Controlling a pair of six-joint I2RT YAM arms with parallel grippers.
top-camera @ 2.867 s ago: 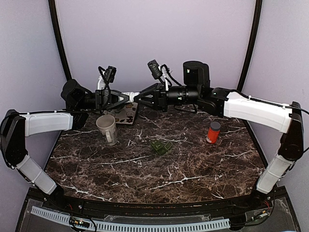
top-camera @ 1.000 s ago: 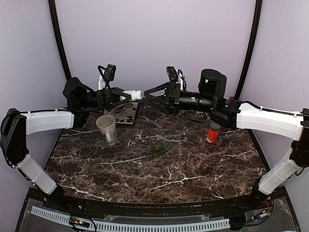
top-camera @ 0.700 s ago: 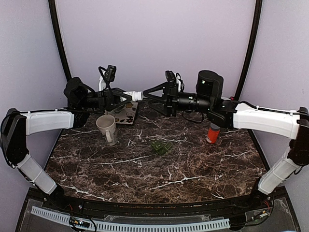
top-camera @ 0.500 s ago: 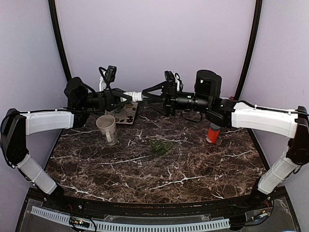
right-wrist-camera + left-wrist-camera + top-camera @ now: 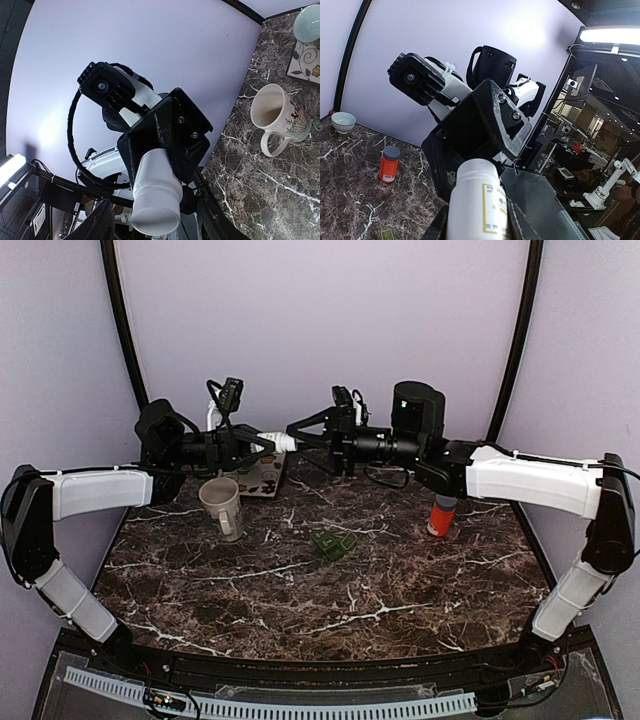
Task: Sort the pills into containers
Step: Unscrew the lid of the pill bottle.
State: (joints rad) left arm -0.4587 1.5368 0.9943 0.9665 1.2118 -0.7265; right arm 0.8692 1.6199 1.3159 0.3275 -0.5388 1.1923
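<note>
Currently we are at the bottle-opening step; our left gripper (image 5: 262, 444) clamps the white bottle (image 5: 278, 441) level above the tabletop (image 5: 400, 580); our right gripper (image 5: 294, 437) straddles its cap end, unclosed; next, close and twist.

A white bottle (image 5: 277, 441) lies level in mid-air at the back, an orange grey-capped bottle (image 5: 441, 514) stands upright at right, and a green pack (image 5: 333, 543) lies centrally.

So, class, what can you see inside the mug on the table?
Inside the mug, only bare cream wall shows, no pills visible. Its bottom is shaded and partly covered by the rim, so it cannot be checked.
</note>
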